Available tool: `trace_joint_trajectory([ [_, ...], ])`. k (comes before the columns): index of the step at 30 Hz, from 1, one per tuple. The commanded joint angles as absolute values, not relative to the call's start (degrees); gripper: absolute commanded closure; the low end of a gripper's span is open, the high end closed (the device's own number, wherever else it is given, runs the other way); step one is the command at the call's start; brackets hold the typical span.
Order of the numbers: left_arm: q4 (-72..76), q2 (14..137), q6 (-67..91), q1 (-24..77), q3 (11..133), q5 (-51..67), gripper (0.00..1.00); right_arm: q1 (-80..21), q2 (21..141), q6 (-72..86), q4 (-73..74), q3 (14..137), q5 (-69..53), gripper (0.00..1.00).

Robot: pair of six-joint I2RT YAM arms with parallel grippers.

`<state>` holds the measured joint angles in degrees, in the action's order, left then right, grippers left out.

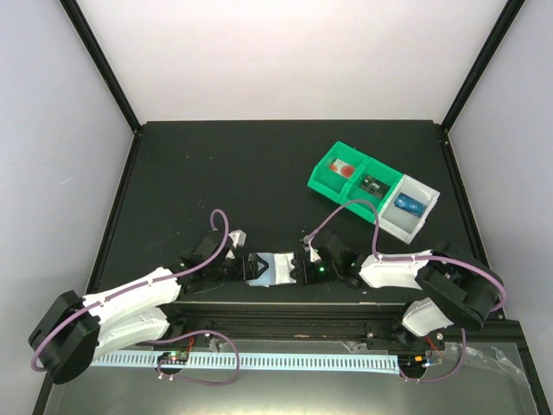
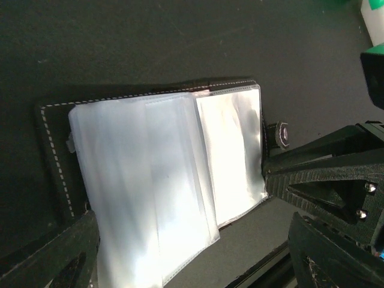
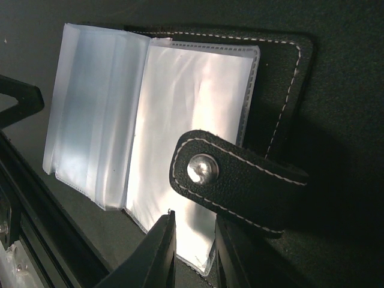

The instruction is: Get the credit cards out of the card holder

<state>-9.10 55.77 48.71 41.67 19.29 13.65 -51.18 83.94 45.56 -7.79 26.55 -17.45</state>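
The card holder (image 1: 270, 266) lies open near the table's front edge, between my two grippers. Its clear sleeves (image 2: 150, 180) show no blue in either wrist view; the dark stitched cover (image 3: 282, 78) lies under them. A bright-blue credit card (image 1: 408, 206) lies in the tray's white compartment. My left gripper (image 2: 192, 267) is open wide, its fingers straddling the holder's near edge. My right gripper (image 3: 195, 252) stands with a narrow gap over the right sleeve's lower edge, nothing between the fingers. The snap strap (image 3: 234, 180) lies over its right finger.
The green-and-white compartment tray (image 1: 327, 178) stands at the back right, with a red-and-white item (image 1: 345, 169) and a dark green item (image 1: 373, 183) in its green compartments. The right gripper's body (image 2: 327, 180) shows in the left wrist view. The table's front rail runs just in front of both grippers.
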Motion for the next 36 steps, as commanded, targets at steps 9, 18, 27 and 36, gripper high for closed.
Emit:
trace_joint_trajectory([
  [9, -3.1, 59.1, 50.8, 41.3, 18.2, 17.8, 0.13, -51.3, 84.2, 45.3, -7.1, 25.7, -13.9, 0.78],
  [18, -1.6, 60.9, 51.7, 41.3, 17.9, 18.3, 0.14, -51.3, 84.1, 45.3, -7.3, 25.6, -14.0, 0.78],
  [27, 0.5, 62.7, 52.8, 41.3, 18.1, 19.8, 0.14, -51.3, 84.2, 45.4, -7.4, 25.5, -14.0, 0.78],
  [36, 4.9, 65.0, 54.2, 41.3, 18.5, 22.5, 0.17, -51.3, 84.6, 45.5, -7.7, 25.6, -14.1, 0.78],
])
